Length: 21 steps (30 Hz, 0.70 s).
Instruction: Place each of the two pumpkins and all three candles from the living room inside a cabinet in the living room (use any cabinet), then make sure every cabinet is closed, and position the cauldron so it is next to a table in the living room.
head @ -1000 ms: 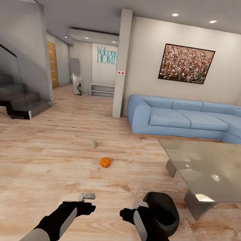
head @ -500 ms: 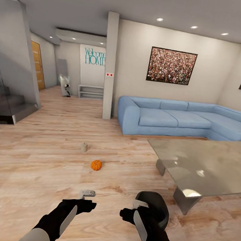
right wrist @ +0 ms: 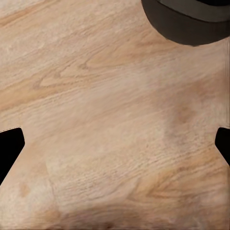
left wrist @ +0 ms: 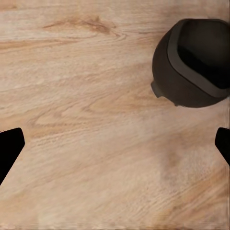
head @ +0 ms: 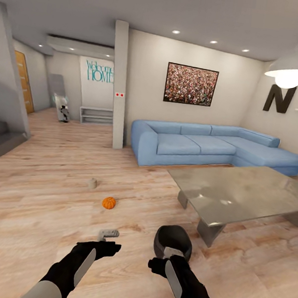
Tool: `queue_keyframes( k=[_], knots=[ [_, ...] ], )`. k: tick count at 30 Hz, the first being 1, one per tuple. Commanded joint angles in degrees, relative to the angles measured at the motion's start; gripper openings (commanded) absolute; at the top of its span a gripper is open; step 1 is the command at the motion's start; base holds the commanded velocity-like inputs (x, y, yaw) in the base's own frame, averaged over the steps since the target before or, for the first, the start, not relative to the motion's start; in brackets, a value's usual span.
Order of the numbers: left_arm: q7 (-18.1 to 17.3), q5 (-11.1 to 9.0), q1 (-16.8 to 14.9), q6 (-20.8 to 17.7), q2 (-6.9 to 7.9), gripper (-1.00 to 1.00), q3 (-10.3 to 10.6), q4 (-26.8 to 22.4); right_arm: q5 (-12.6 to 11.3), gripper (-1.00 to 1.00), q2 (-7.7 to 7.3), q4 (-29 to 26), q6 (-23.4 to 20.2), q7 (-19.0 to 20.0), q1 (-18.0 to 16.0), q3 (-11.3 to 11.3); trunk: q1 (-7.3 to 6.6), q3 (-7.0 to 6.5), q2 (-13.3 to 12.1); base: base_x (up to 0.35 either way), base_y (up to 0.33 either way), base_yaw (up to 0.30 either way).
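Pumpkin [head: 109,203], small, ribbed and orange, is seen on the wooden floor [head: 29,209] near a tan candle [head: 92,183]. Both grippers are spread wide, empty, beside the black cauldron [head: 173,241].

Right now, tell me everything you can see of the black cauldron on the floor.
The round black cauldron looks matte and dark charcoal, with a thick rolled rim around a wide open mouth and a small lug on its side, seen in the left wrist view. Its inside looks dark; contents cannot be made out. It rests upright on the light wooden plank floor, just off the corner of the low glass-topped coffee table, not touching it. Nothing grips it.
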<state>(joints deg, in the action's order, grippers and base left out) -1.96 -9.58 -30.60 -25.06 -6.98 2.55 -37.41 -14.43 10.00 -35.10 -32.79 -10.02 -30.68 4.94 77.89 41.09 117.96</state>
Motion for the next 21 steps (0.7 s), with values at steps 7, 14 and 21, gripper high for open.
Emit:
queue_keyframes(
  k=[7, 14, 21],
  knots=[
    [0.1, -0.9, 0.0, -1.1, 0.03, 1.0, 0.1, -0.6, -0.6, 1.0, 0.0, -0.1, -0.2, -0.5, 0.0, 0.2, -1.59, -1.66, -2.8, -0.336, 0.104, -0.223],
    [0.2, -0.9, 0.0, -1.2, 0.03, 1.0, 0.3, -0.6, -0.6, 1.0, 0.0, 0.0, -0.2, -0.5, 0.0, 0.2, -3.12, -3.37, -5.6, -0.337, 0.084, -0.223],
    [0.4, -0.8, 0.0, -1.1, 0.03, 1.0, 0.5, -0.5, -0.6, 1.0, 0.0, 0.0, -0.2, -0.6, 0.0, 0.1, -4.66, -5.08, -8.4, -0.339, 0.017, -0.223]
  ],
)
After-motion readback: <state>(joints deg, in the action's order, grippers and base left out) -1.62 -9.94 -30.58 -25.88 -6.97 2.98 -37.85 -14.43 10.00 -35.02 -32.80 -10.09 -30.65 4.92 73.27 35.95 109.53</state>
